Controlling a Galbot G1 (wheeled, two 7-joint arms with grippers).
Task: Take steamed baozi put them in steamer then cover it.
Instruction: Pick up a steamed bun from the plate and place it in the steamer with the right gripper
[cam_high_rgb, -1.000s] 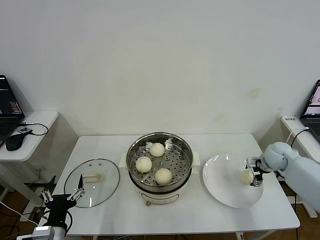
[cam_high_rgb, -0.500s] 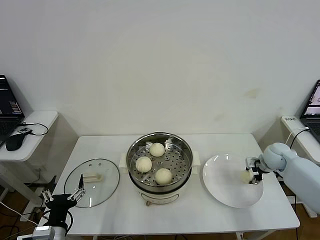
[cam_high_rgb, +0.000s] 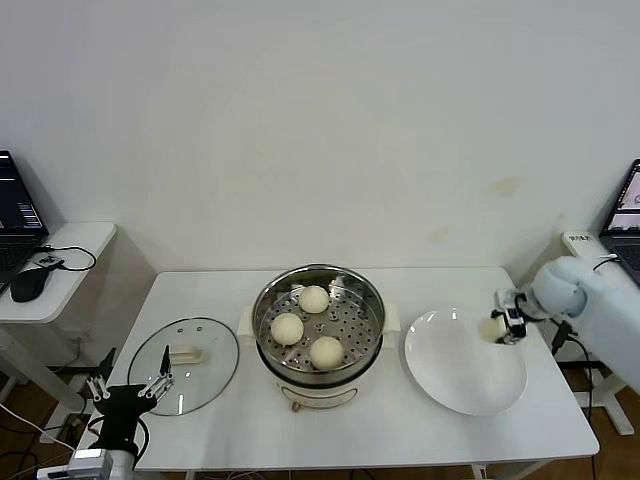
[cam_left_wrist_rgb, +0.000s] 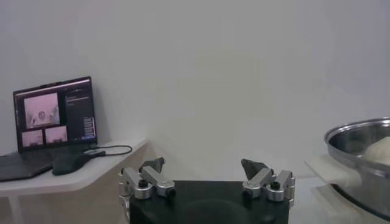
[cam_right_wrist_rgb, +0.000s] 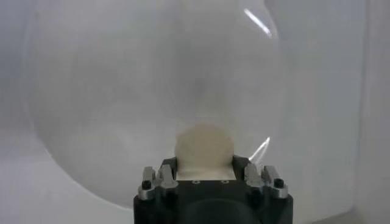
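Three cream-white baozi (cam_high_rgb: 314, 298) (cam_high_rgb: 287, 328) (cam_high_rgb: 326, 352) lie on the perforated tray inside the shiny steamer (cam_high_rgb: 370, 298) at the table's middle. My right gripper (cam_high_rgb: 500, 327) is shut on a fourth baozi (cam_high_rgb: 493, 327), held just above the right rim of the white plate (cam_high_rgb: 463, 375). The right wrist view shows that baozi (cam_right_wrist_rgb: 204, 149) pinched between the fingers over the plate (cam_right_wrist_rgb: 122, 91). My left gripper (cam_high_rgb: 128, 386) waits open at the table's front left corner, beside the glass lid (cam_high_rgb: 186, 377); nothing sits in its jaws (cam_left_wrist_rgb: 203, 173).
The glass lid with its cream handle (cam_high_rgb: 185, 353) lies flat left of the steamer. A side table with a laptop and mouse (cam_high_rgb: 29, 284) stands at far left. Another laptop (cam_high_rgb: 626, 215) is at far right. The steamer rim (cam_left_wrist_rgb: 359, 137) shows in the left wrist view.
The right gripper closed on the baozi on the plate and lifted it up and slightly right. The left arm stayed put.
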